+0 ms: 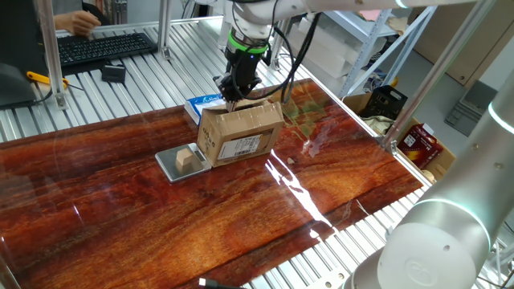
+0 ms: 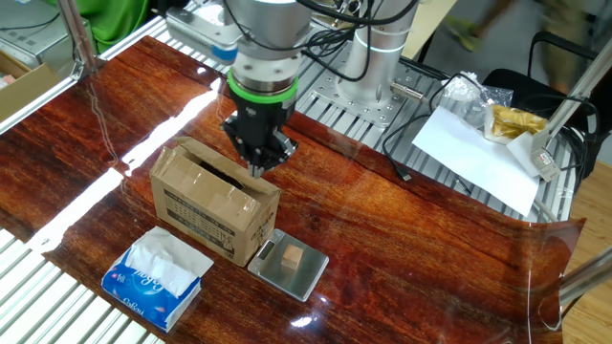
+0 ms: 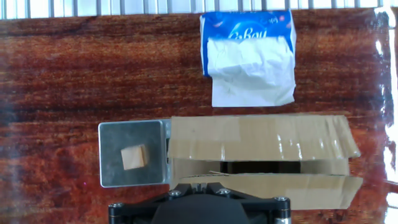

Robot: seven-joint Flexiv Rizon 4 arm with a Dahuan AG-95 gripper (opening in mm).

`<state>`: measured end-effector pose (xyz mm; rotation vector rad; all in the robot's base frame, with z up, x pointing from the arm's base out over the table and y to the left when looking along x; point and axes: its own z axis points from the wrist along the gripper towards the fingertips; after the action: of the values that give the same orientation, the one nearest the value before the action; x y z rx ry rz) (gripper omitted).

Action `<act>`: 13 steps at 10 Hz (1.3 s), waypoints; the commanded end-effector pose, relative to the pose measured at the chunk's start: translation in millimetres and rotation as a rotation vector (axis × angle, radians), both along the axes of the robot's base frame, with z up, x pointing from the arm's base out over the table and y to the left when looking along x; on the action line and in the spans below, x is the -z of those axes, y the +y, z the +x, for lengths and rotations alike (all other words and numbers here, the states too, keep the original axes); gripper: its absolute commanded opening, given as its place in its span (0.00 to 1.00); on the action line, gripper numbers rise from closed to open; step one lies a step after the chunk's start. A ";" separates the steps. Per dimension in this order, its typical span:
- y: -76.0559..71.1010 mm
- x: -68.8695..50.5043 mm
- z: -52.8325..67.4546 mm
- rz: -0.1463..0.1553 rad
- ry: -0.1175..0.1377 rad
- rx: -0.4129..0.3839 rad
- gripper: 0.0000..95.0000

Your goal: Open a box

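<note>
Brown corrugated cardboard makes up the one box [image 1: 241,132] on the table [image 1: 161,217], a small carton with a white printed label and barcode on the side that faces one fixed view. It stands toward the far middle of the table in that view. Its top flaps are taped with glossy clear tape; in the hand view a dark slit shows between the two long flaps, and the nearer flap [image 3: 292,190] angles outward at its right end.

One gripper [image 2: 258,164] hangs point-down over the box's top edge, black, with a green ring above it; its fingers are pressed together with nothing between them. I cannot tell whether the tips touch the flap.

Three other things lie close around the box. One flat square metal plate [image 2: 308,277] sits just beside the box's short end, touching or nearly so, and carries one tiny tan wooden cube [image 3: 134,157] near its middle. One blue-and-white tissue packet [image 3: 249,56], soft and crumpled with white tissue spilling from its opening, lies near the box on the side away from the gripper in the other fixed view.

Glossy reddish wood grain covers the table, with bright reflections streaking it. Ribbed metal slats border it. One black keyboard [image 1: 104,46] lies far left, well apart from the box.
</note>
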<state>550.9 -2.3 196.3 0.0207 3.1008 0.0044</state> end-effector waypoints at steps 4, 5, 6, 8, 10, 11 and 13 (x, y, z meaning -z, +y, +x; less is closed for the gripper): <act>-5.3 1.8 21.2 0.001 0.009 -0.028 0.00; -5.8 1.8 22.5 0.001 0.010 -0.032 0.00; -6.5 3.1 26.4 0.000 0.011 -0.037 0.00; -6.9 4.4 29.6 0.000 0.011 -0.038 0.00; -7.3 8.0 35.1 0.001 0.013 -0.041 0.00; -7.0 9.4 36.2 0.001 0.013 -0.041 0.00; -6.7 12.0 38.6 0.005 0.016 -0.042 0.00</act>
<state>590.3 -8.9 183.6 -0.0456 3.1164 0.0159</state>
